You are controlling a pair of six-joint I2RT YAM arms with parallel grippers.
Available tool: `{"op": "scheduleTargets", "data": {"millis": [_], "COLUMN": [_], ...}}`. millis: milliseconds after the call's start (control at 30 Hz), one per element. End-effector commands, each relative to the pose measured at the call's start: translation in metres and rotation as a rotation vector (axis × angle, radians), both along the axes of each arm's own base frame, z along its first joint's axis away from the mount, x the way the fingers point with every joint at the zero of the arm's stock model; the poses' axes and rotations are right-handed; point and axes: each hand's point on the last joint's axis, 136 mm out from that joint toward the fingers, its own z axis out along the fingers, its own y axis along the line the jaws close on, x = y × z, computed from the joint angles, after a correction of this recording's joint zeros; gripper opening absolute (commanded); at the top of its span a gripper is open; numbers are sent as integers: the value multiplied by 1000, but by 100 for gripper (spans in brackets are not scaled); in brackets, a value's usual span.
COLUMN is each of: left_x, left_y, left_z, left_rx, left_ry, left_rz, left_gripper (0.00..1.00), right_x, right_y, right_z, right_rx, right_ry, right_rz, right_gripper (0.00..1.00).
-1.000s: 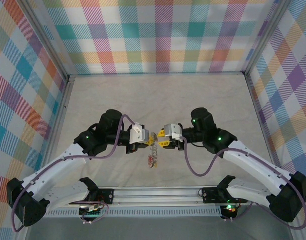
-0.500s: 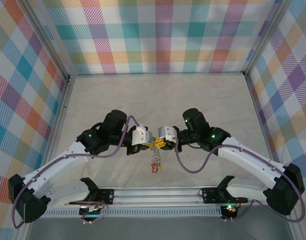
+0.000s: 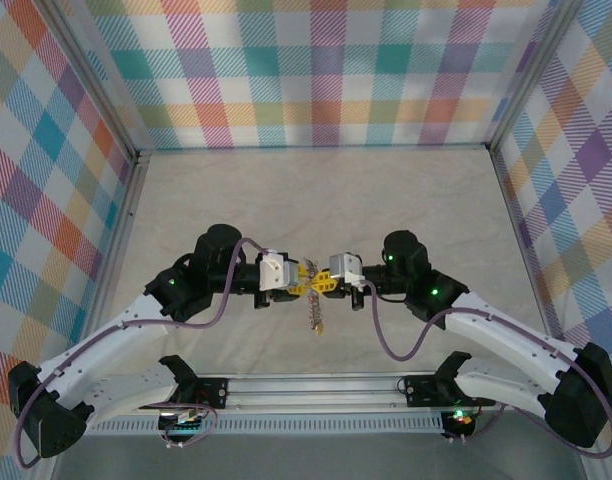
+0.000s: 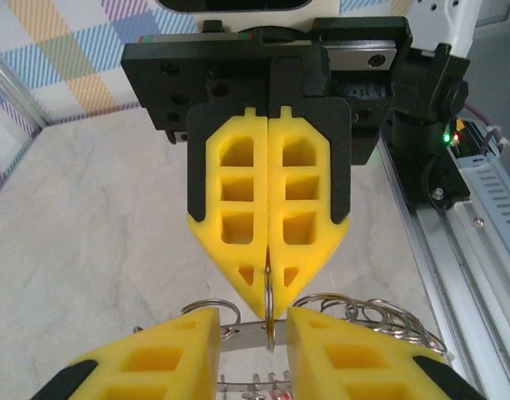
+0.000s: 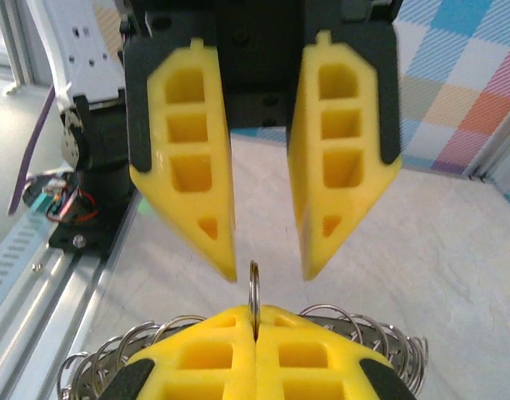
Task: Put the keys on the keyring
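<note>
My two grippers meet tip to tip above the table. The right gripper (image 3: pixel 321 283) (image 5: pixel 255 315) is shut on a small split ring (image 5: pixel 254 287) (image 4: pixel 271 329) that stands edge-on in its fingertips. The left gripper (image 3: pixel 304 281) (image 4: pixel 255 321) is open, one finger on each side of that ring. The keyring's grey band (image 4: pixel 242 335) runs crosswise just behind the left fingertips, fringed with several split rings (image 5: pixel 397 350). The keys (image 3: pixel 313 312) dangle in a bunch below the fingertips. Whether the small ring is threaded on the band is hidden.
The cloth-covered table (image 3: pixel 316 200) is walled by plaid panels at the back and both sides. A metal rail (image 3: pixel 306 385) with both arm bases runs along the near edge.
The two grippers have stayed tip to tip. The hanging keys have shifted slightly right and now dangle under the meeting point.
</note>
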Motion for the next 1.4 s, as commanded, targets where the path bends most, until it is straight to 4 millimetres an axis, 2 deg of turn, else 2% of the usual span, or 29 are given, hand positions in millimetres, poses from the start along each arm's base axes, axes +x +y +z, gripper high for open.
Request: {"op": "scheduleTargets", "data": {"millis": [0,200,267,367,467,500,600,767,833,1167,1367], "left_x": [-8,-7,-5,-2,3,5,12,12,14,14,13], "left_y": [-8,-10,-9,-8,-6,-5,1,8,9,1,-4], "left_z": [12,13,13,17,17,16,5,-15,-13,-3,-1], "left_rx": [-53,-48,-55,-58,-48,-34,71,283,311,323,304], "left_ry": [-32,-25,-32,-29,-35,-39,-24,-62,-78,-84,-73], "left_rz": [-65,-64,-52,-28,4,15,61,65,73,41,28], "left_gripper": [24,23,16,0,0,0,0,0,0,0,0], "right_x": [-7,-9,-9,-7,-7,-6,-3,-2,3,11,13], "right_y": [1,1,1,2,2,1,-2,-7,-8,-1,4], "right_z": [50,54,53,49,39,36,27,10,7,3,3], "right_rx": [176,211,228,224,177,154,73,-55,-67,-55,-51], "right_ry": [-64,-52,-43,-35,-45,-53,-60,-57,-61,-4,50], "right_rz": [37,51,49,43,42,34,13,-2,-30,-48,-47], "right_gripper": [0,0,0,0,0,6,15,23,27,29,25]}}
